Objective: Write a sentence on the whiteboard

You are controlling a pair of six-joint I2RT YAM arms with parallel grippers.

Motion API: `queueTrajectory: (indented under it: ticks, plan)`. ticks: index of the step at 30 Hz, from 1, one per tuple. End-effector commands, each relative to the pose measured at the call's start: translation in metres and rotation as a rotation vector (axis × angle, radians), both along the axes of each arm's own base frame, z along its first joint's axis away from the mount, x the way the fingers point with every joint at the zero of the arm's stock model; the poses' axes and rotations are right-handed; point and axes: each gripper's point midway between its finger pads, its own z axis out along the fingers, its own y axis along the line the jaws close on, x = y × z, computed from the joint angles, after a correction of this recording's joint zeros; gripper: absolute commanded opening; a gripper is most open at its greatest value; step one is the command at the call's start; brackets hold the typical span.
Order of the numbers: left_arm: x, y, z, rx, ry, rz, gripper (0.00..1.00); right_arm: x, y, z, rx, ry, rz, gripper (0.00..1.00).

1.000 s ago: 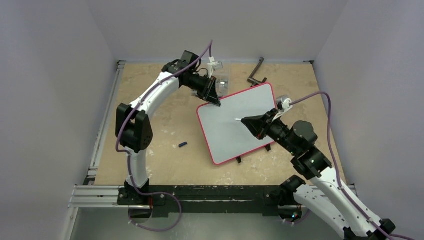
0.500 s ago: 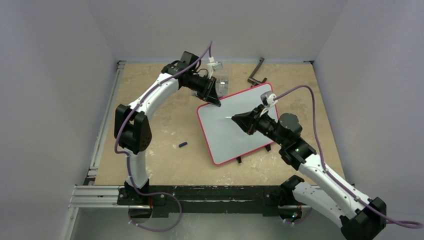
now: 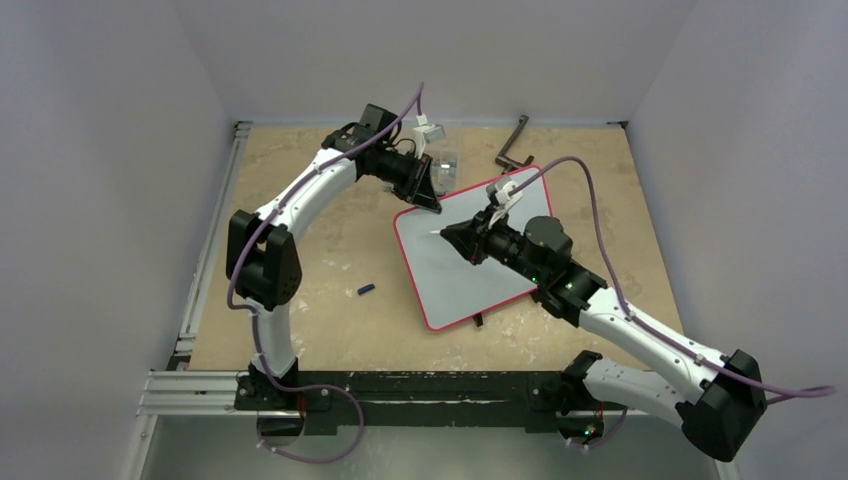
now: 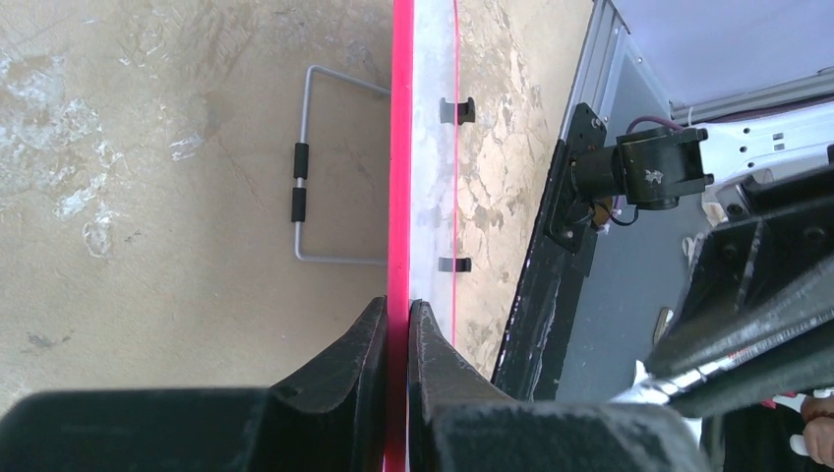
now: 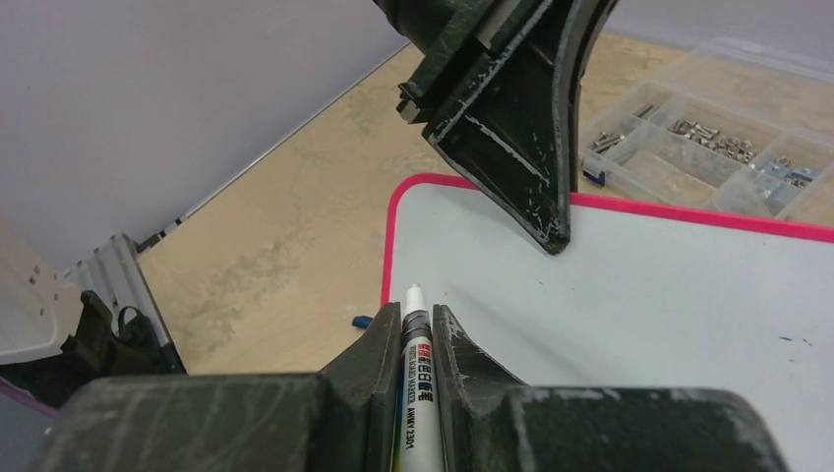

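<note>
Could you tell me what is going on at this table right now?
The left gripper is shut on the red edge of the whiteboard, near its far corner, steadying it. The right gripper is shut on a marker, its bare tip aimed at the board near that corner. No writing shows on the board yet; whether the tip touches it I cannot tell.

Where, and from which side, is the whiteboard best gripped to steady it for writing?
Grip the thin red frame near the far left corner, coming from the far edge, one finger on the face, one behind, as the left gripper does. The whiteboard is thin, and its wire stand seems to tilt that edge clear of the table.
</note>
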Motion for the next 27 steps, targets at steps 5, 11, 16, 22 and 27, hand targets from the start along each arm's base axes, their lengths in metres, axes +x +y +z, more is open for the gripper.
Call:
queueTrajectory:
  ticks: [5, 11, 16, 22, 27]
  plan:
    - [0.005, -0.001, 0.027, -0.023, -0.147, 0.009, 0.00, 0.015, 0.020, 0.031, 0.015, -0.109, -0.030, 0.00]
    - [0.006, 0.000, 0.027, -0.020, -0.153, 0.013, 0.00, 0.019, 0.036, 0.025, -0.020, -0.113, -0.014, 0.00]
    - [0.005, 0.000, 0.027, -0.020, -0.151, 0.012, 0.00, 0.024, 0.045, 0.026, -0.030, -0.117, -0.010, 0.00]
    - [0.004, 0.000, 0.027, -0.021, -0.147, 0.011, 0.00, 0.033, 0.050, 0.022, -0.058, -0.116, -0.046, 0.00]
    - [0.003, 0.000, 0.027, -0.022, -0.147, 0.012, 0.00, 0.040, 0.050, 0.015, -0.079, -0.111, -0.076, 0.00]
